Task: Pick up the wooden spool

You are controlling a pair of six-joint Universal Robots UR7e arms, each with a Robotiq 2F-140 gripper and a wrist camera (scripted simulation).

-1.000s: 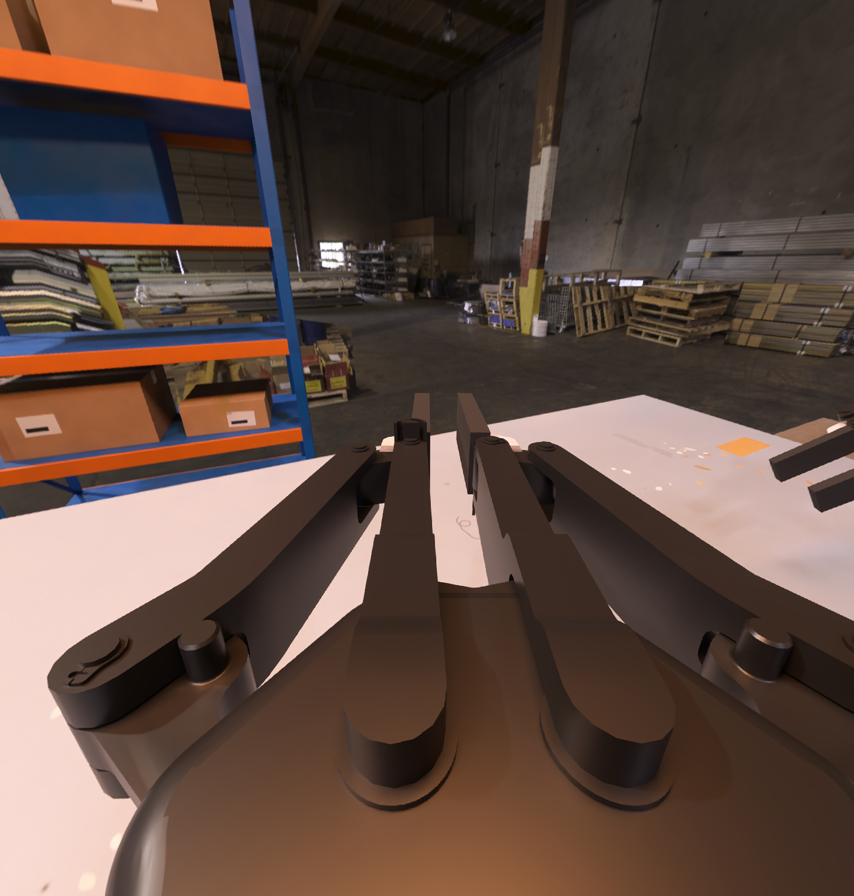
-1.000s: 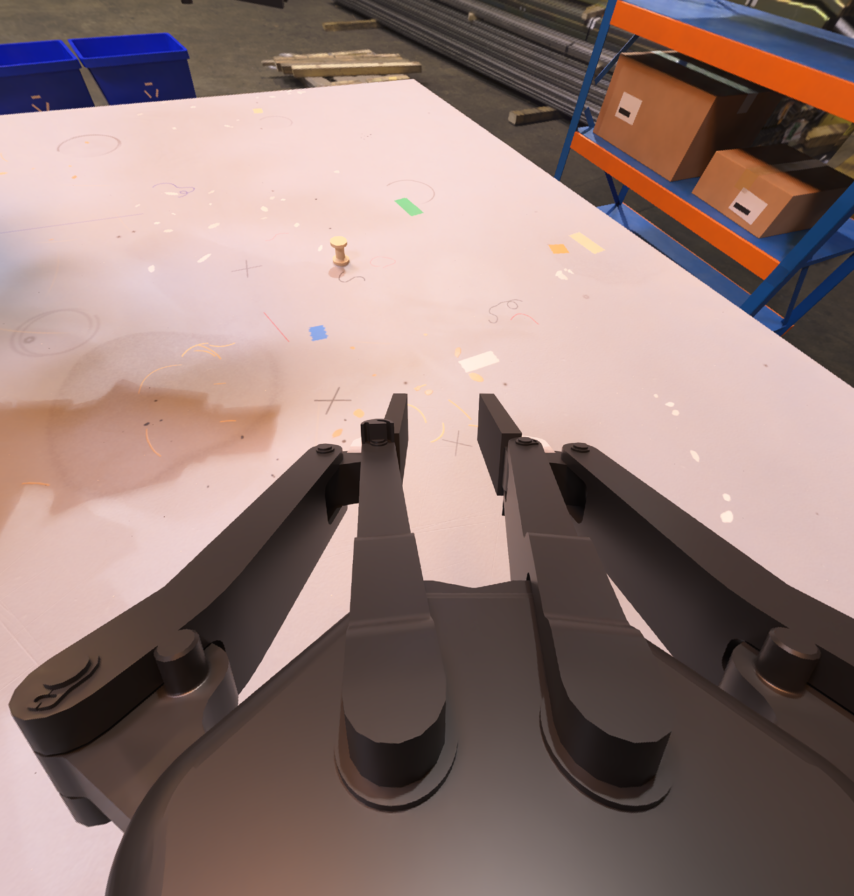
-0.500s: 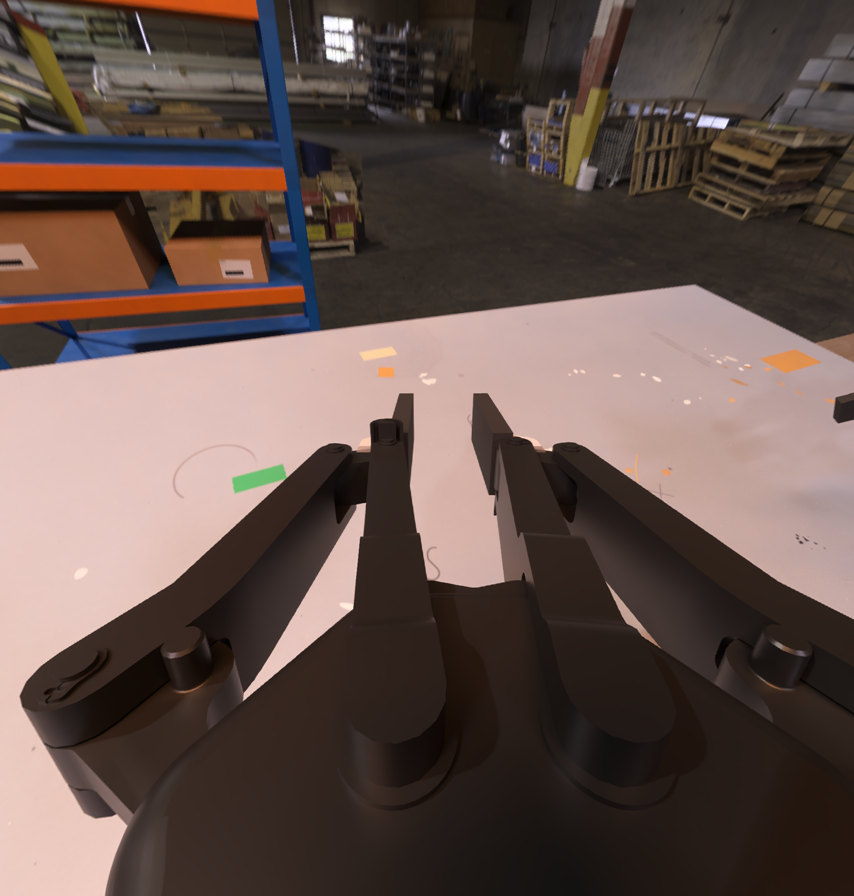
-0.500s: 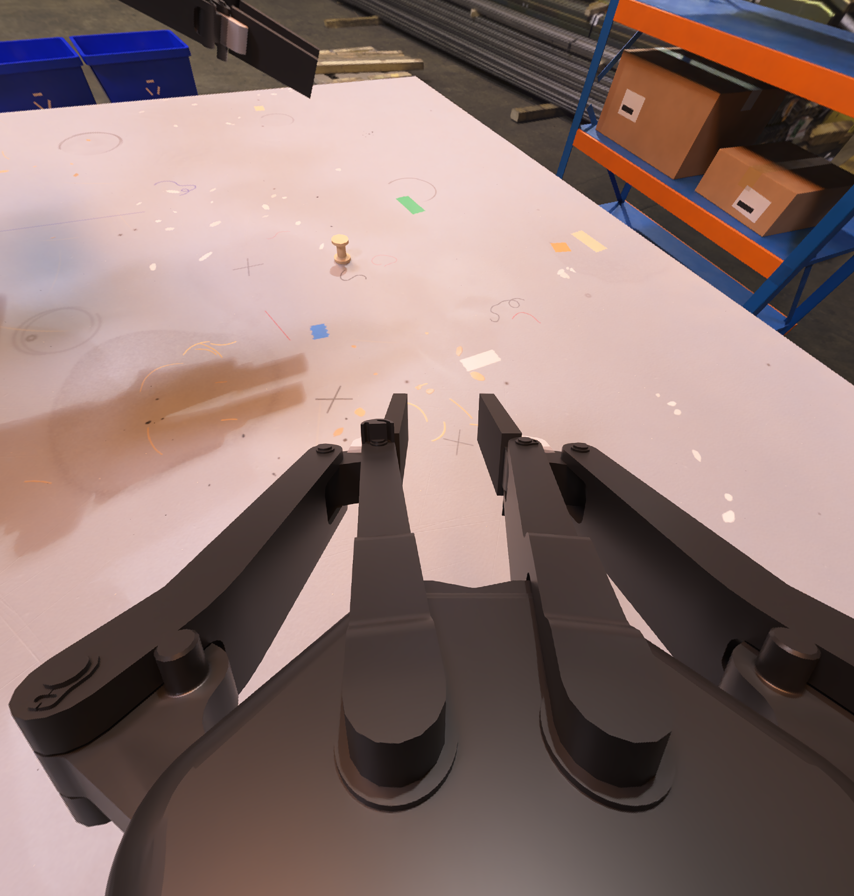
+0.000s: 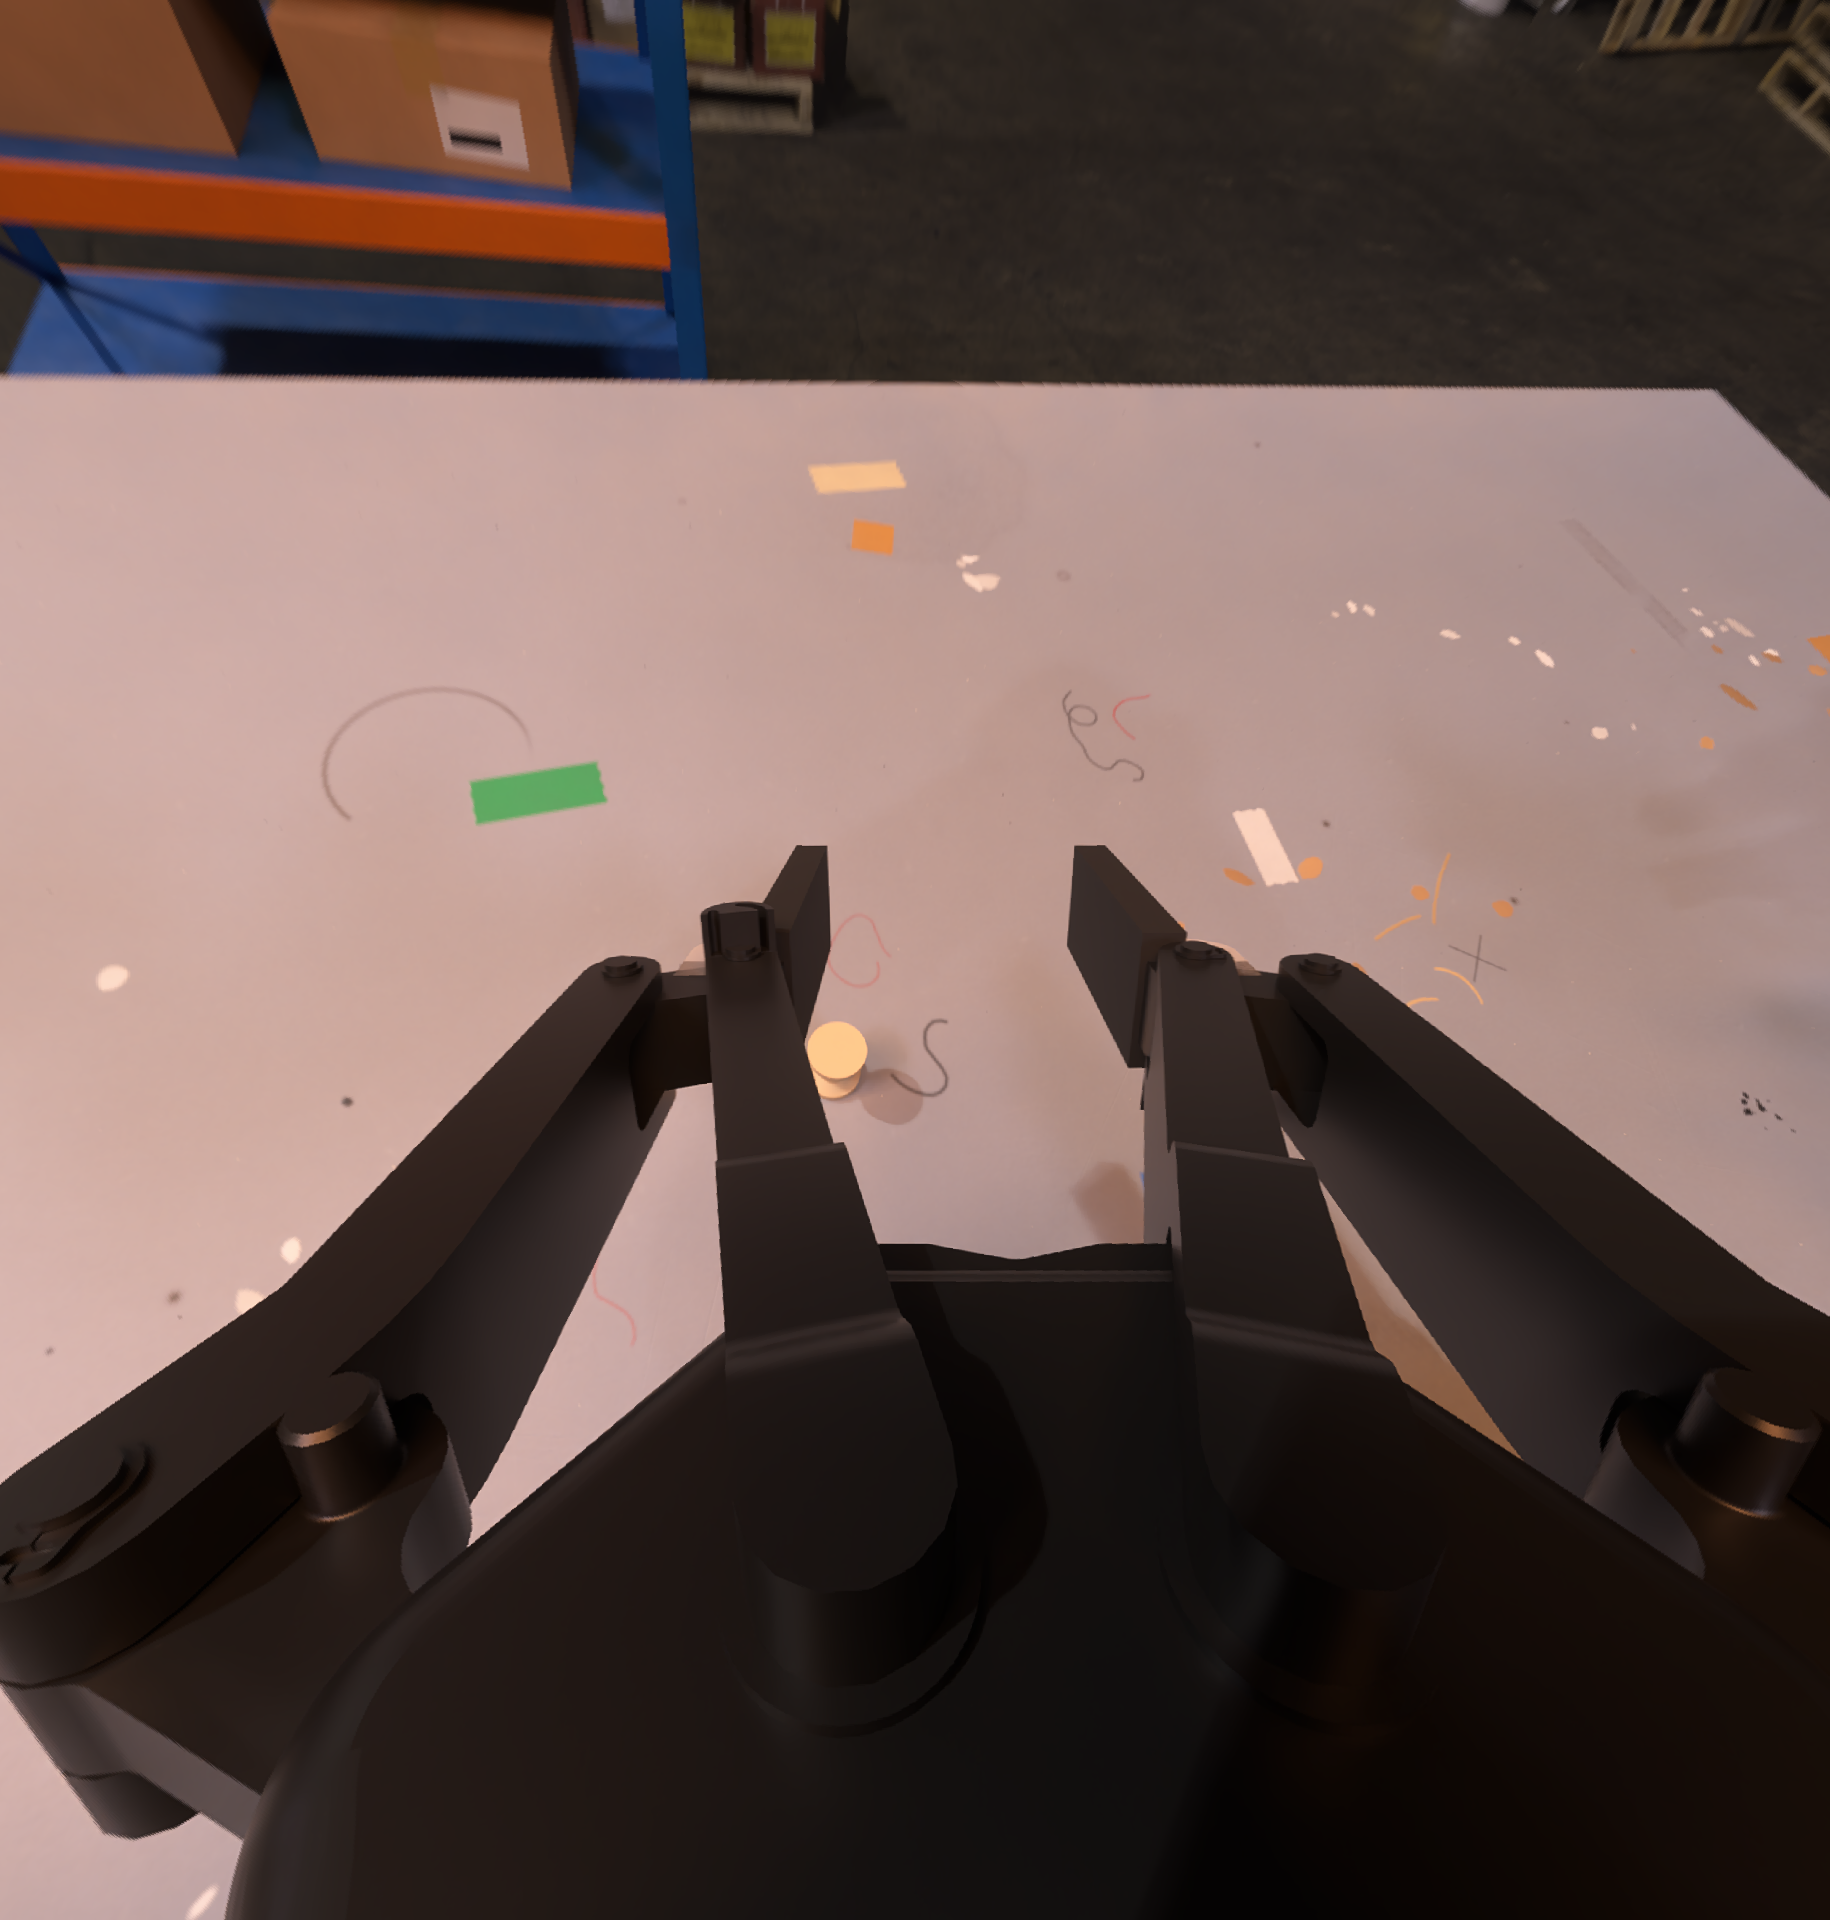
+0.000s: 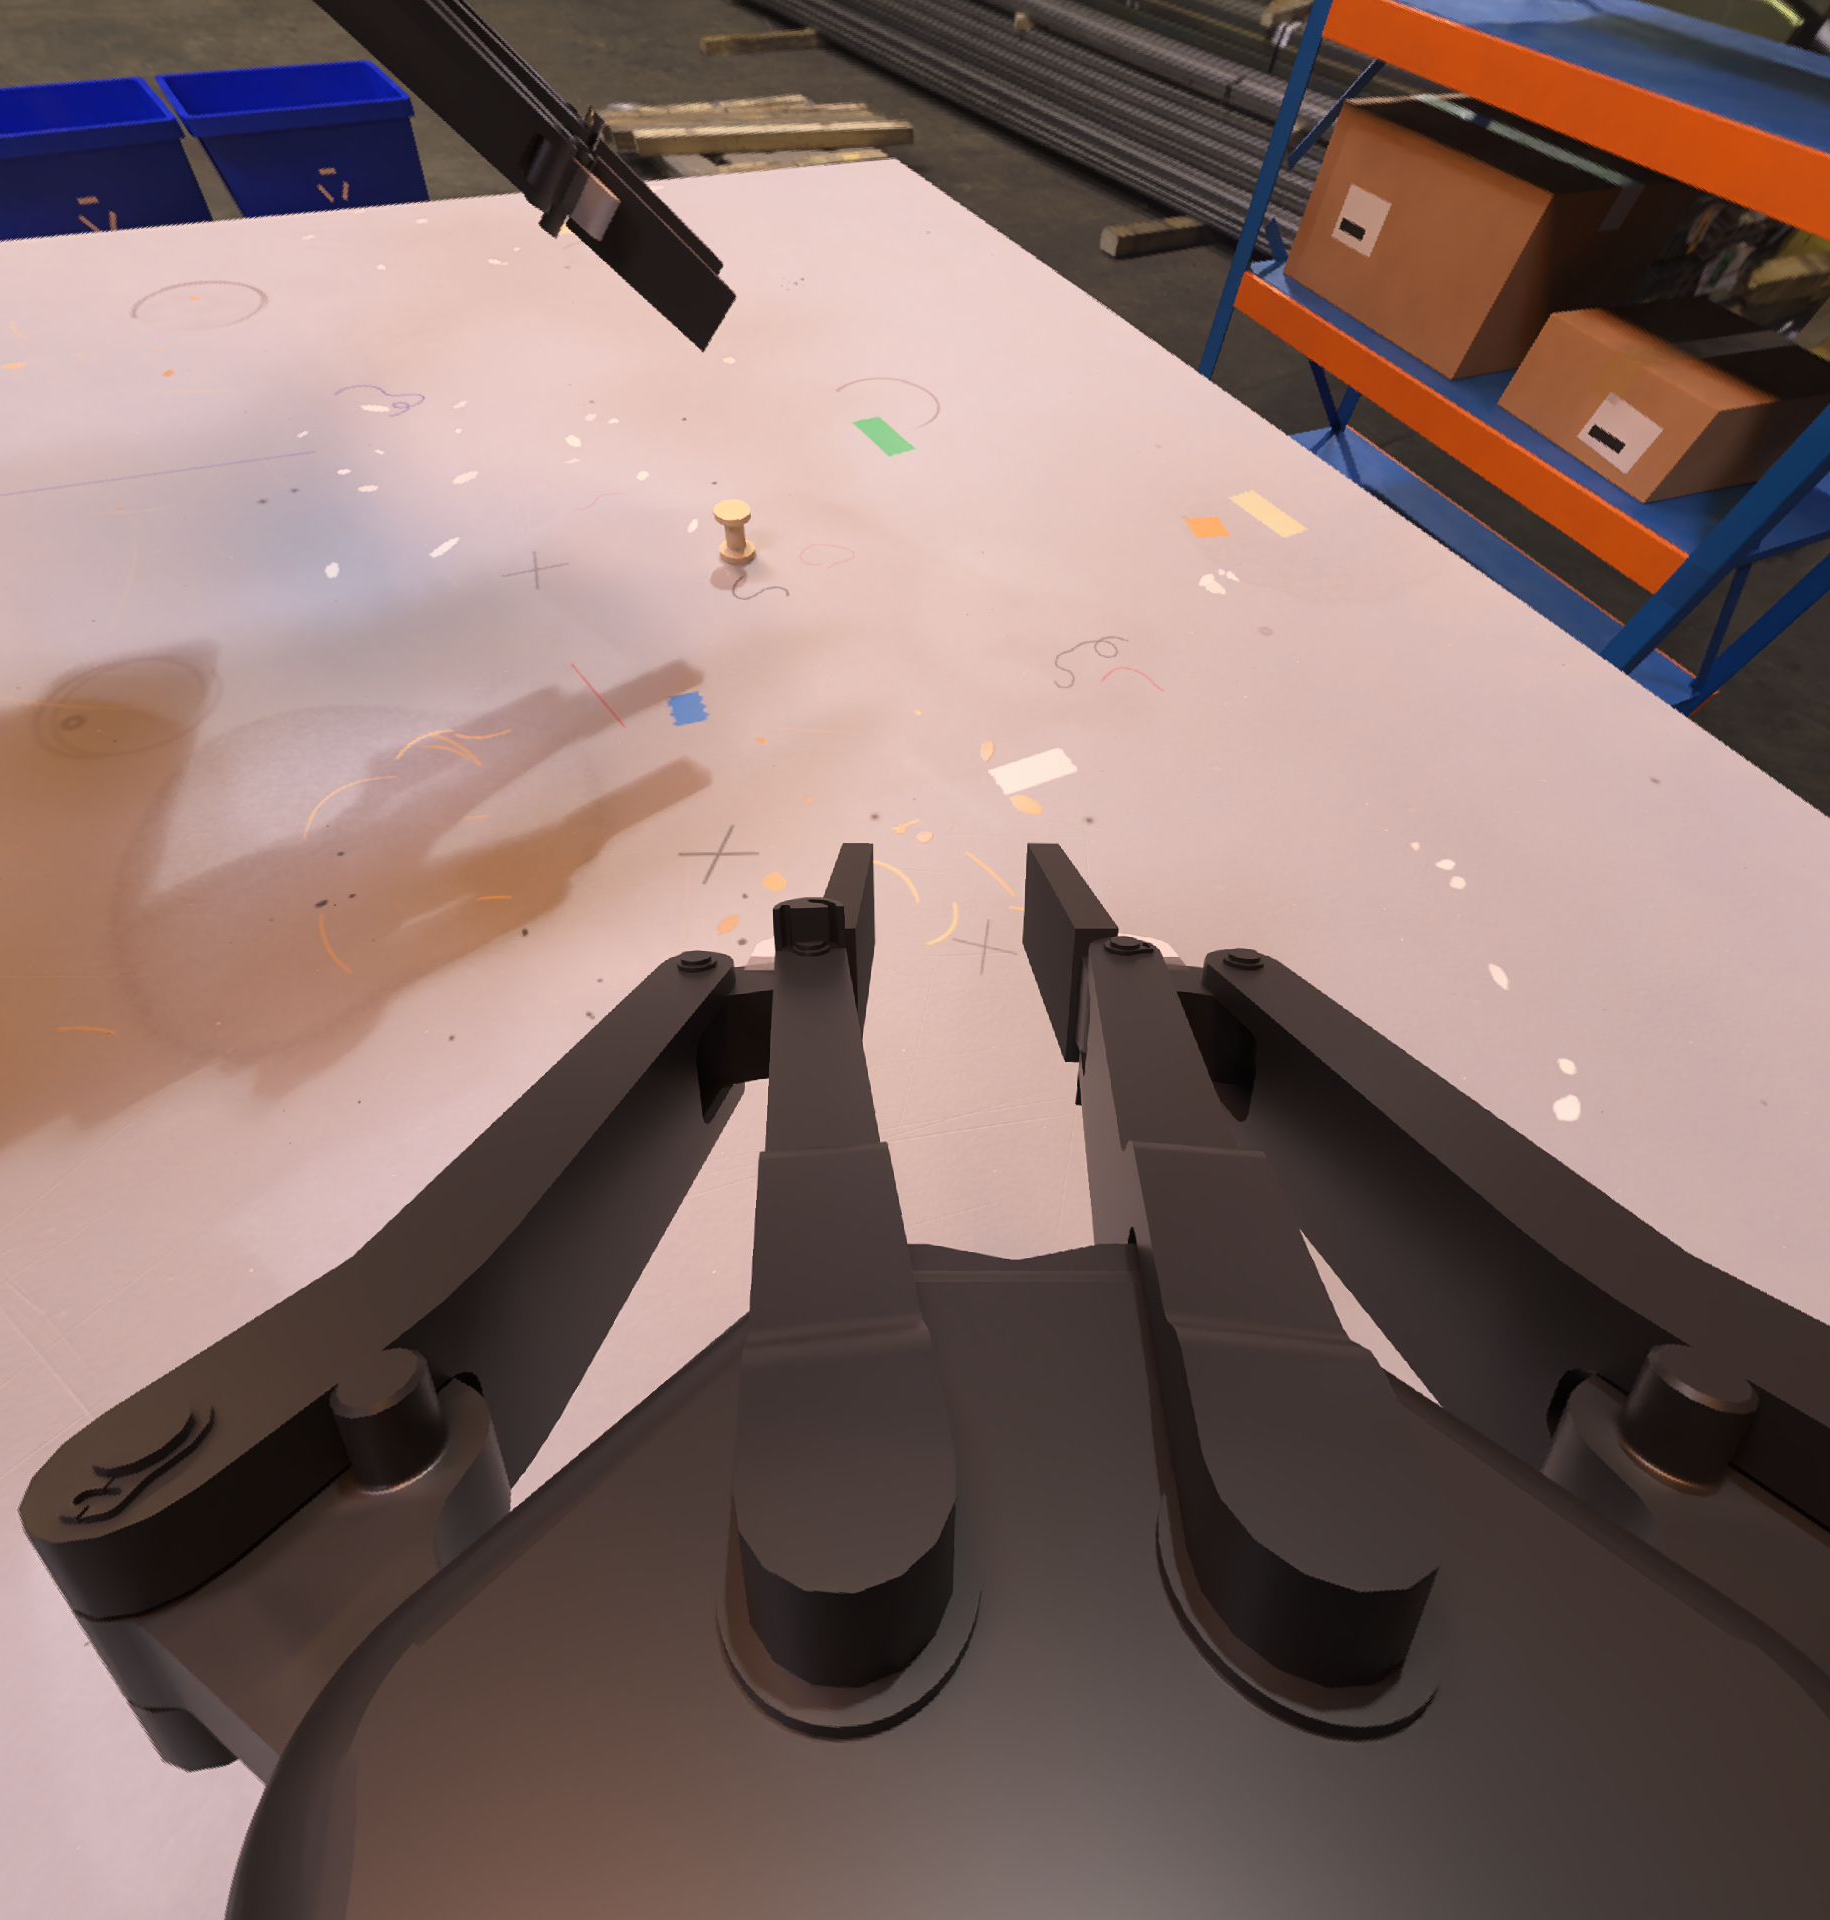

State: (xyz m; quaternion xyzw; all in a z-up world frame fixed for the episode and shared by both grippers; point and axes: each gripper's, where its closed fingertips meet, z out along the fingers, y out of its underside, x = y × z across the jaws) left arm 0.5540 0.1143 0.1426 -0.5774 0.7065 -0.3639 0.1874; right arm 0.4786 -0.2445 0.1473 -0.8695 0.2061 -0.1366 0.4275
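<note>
Warehouse floor, dark and rough, wraps the far edges of our table (image 6: 1306, 831), a broad pale slab with a matte, scuffed top speckled with paint flecks, pen scrawls and bits of coloured tape. In the right wrist view its far edge runs across the upper frame and its right edge slants down toward the right side; beyond that edge stands a blue and orange shelf rack (image 6: 1493, 416) carrying brown cardboard boxes (image 6: 1451, 239). Two blue bins (image 6: 184, 145) sit past the far edge at upper left.

Our left tool (image 5: 949, 883) fills the lower half of its own view, dark and smooth, its two flat-ended fingers spread wide with nothing between the tips. In the right wrist view it shows as a slim dark bar (image 6: 620, 208) slanting in from the upper left, above the table, with a brown shadow thrown across the left of the surface. Our right tool (image 6: 949, 883) hangs over the near part of the table, fingers moderately apart and holding nothing.

A green tape strip (image 5: 537, 792) lies at centre left of the left wrist view.

The wooden spool (image 5: 838, 1055) is small, pale and round-topped with a narrow waist (image 6: 734, 532), standing upright on the table. In the left wrist view it sits just beside the inner face of the left-hand finger, below the tips. Bare table surrounds it on all sides.
</note>
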